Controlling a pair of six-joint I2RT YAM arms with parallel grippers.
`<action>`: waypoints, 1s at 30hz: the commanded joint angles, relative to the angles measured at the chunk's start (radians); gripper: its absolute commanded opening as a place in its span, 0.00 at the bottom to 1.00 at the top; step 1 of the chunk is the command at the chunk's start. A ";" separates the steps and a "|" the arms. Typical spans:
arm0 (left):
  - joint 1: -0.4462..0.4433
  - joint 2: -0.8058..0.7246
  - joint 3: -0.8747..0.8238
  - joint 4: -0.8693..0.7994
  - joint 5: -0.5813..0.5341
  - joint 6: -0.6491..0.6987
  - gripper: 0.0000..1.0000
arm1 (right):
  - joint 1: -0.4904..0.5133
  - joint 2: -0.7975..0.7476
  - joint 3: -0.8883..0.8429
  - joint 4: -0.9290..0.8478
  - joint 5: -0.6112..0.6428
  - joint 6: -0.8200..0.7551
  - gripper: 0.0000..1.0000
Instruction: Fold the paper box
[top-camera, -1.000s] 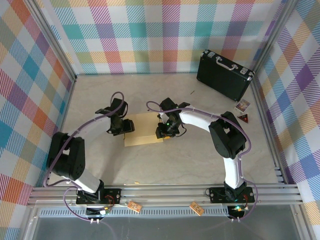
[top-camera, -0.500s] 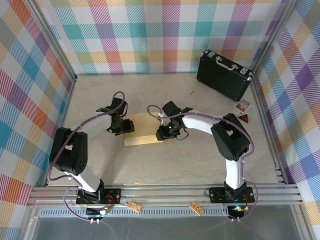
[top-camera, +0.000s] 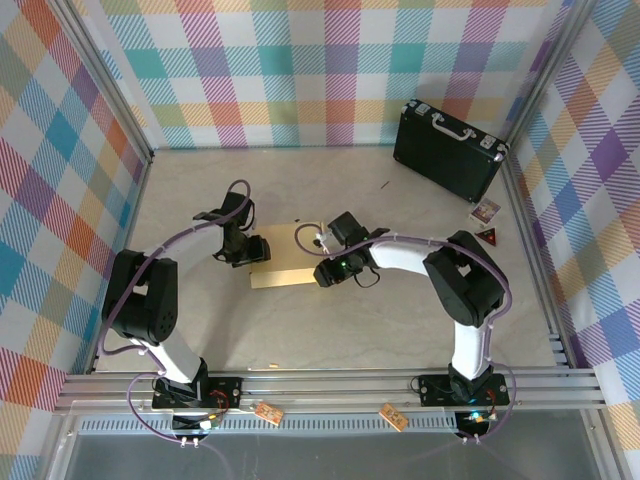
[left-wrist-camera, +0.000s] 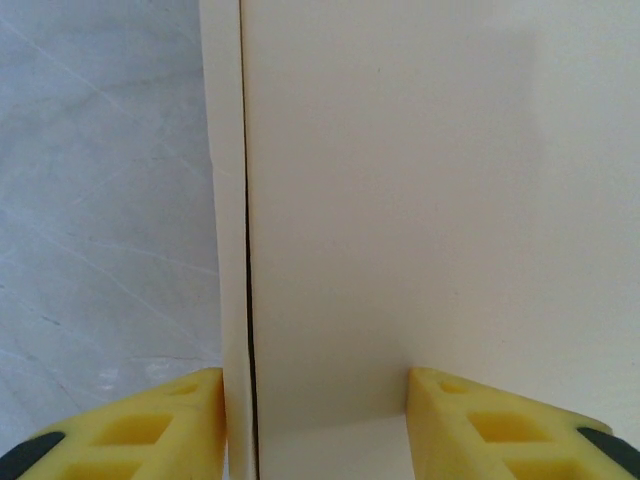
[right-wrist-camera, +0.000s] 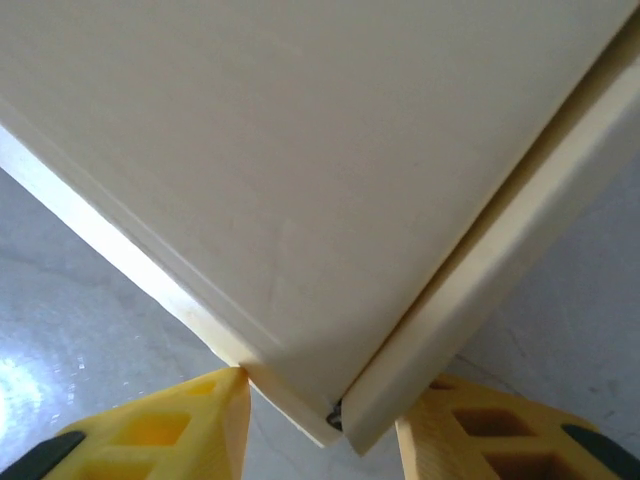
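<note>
**Around the work area: case, cards and checked walls**

A black briefcase (top-camera: 448, 150) with a metal handle (top-camera: 452, 127) stands at the far right of the pale marbled counter (top-camera: 380, 320). Nearer the right wall lie a small picture card (top-camera: 485, 211) and a dark red triangular piece (top-camera: 488, 236). Pastel checked walls (top-camera: 300, 70) enclose the space. Two small tan boards (top-camera: 267, 412) (top-camera: 394, 416) sit by the aluminium rail (top-camera: 330, 385).

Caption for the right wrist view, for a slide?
Right gripper poised at a corner of the pale paper box, grey table beneath.
</note>
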 joint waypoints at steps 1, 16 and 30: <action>-0.005 0.093 -0.047 -0.036 0.042 0.026 0.46 | 0.006 0.006 -0.045 0.125 0.167 -0.089 0.44; -0.030 0.139 -0.036 -0.047 0.128 0.058 0.44 | 0.004 0.072 -0.023 0.424 0.280 -0.093 0.45; -0.116 0.052 -0.128 0.036 0.342 -0.007 0.51 | -0.031 0.168 0.130 0.411 0.196 0.028 0.52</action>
